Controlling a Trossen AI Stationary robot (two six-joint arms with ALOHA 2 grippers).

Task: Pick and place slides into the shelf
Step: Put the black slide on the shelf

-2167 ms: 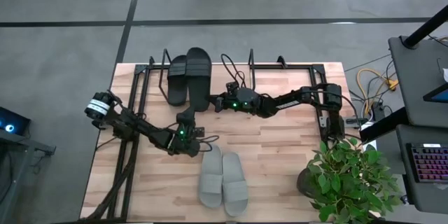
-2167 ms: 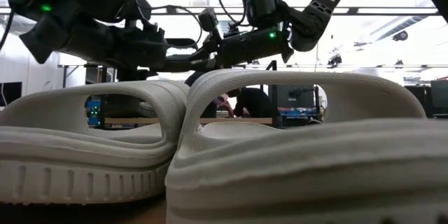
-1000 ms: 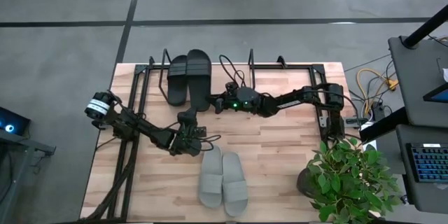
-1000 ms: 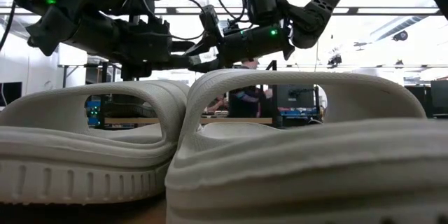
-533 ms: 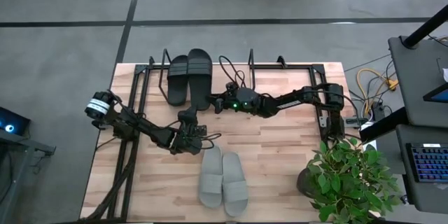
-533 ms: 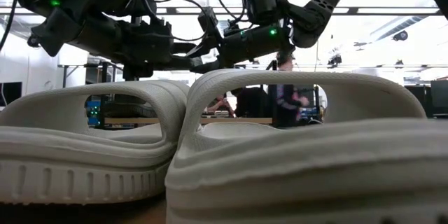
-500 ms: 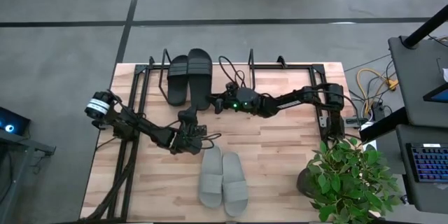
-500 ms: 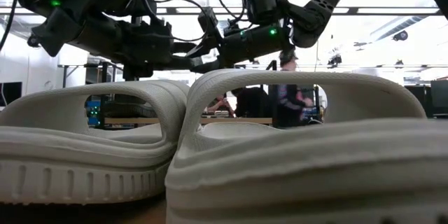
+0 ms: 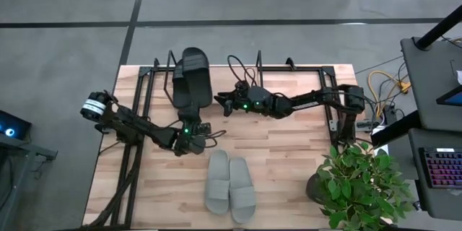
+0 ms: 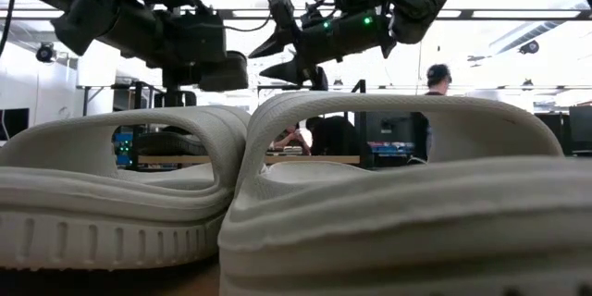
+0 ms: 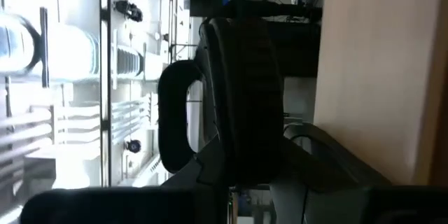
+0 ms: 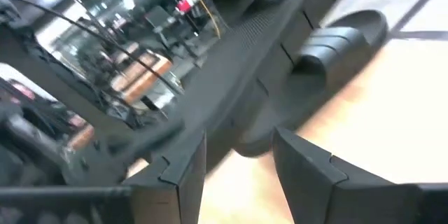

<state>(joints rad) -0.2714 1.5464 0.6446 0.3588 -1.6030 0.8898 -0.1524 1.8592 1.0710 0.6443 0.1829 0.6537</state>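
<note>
1. High view shows one matte black slide sandal [image 9: 193, 79] lifted, its toe toward the low black wire-frame shelf [image 9: 216, 72] at the table's far edge; whether the second black sandal lies beneath it cannot be told.
2. Its heel end sits in the left gripper [image 9: 189, 131], whose narrow jaws pinch the sole, as the left wrist view [image 11: 241, 105] confirms.
3. Just beside the sandal's right edge, the right gripper [image 9: 224, 101] hovers with fingers [image 12: 308, 175] spread, holding nothing.
4. Two light grey slide sandals [image 9: 229, 184] lie together on the wooden tabletop [image 9: 289, 173], near the front.
</note>
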